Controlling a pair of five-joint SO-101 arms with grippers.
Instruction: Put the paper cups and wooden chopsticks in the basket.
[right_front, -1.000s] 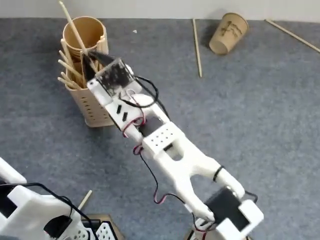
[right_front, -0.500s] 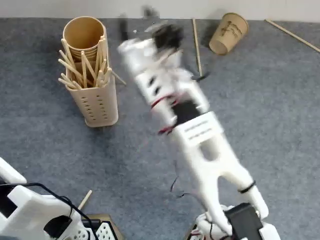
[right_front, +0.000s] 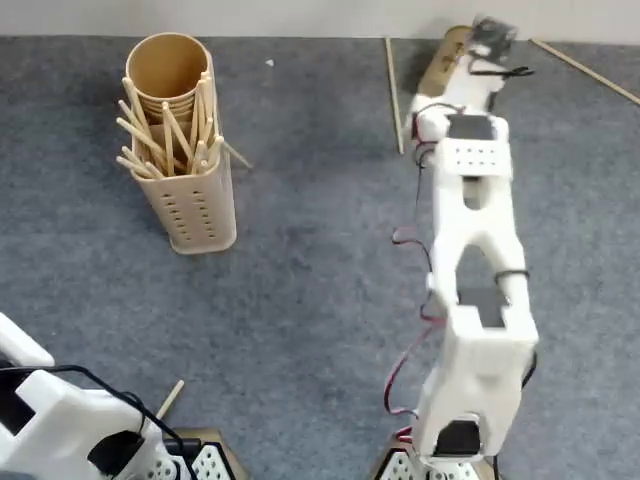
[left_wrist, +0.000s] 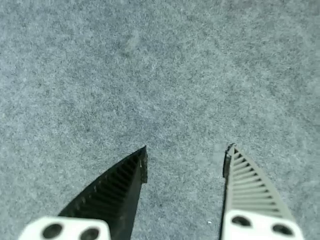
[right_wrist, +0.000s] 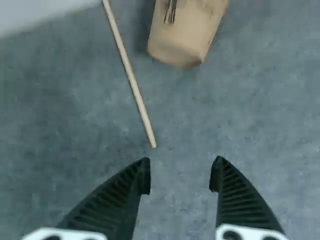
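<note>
A tan slotted basket (right_front: 190, 205) stands at the far left, holding a stack of paper cups (right_front: 165, 65) and several wooden chopsticks (right_front: 165, 135). One paper cup (right_front: 438, 68) (right_wrist: 187, 27) lies on its side at the far edge, partly covered by my right arm (right_front: 470, 160). A loose chopstick (right_front: 393, 95) (right_wrist: 129, 75) lies just left of it. My right gripper (right_wrist: 181, 175) is open just short of the cup and the chopstick's end, holding nothing. My left gripper (left_wrist: 187, 155) is open over bare carpet.
Another chopstick (right_front: 585, 70) lies at the far right corner. A further chopstick (right_front: 170, 398) pokes out by the left arm's base (right_front: 70, 430) at the near left. Grey carpet (right_front: 320, 260) lies open between the basket and the right arm.
My right arm has left the basket, where it held a chopstick a second ago, and has swung right to the lying cup. That chopstick now stands in the basket.
</note>
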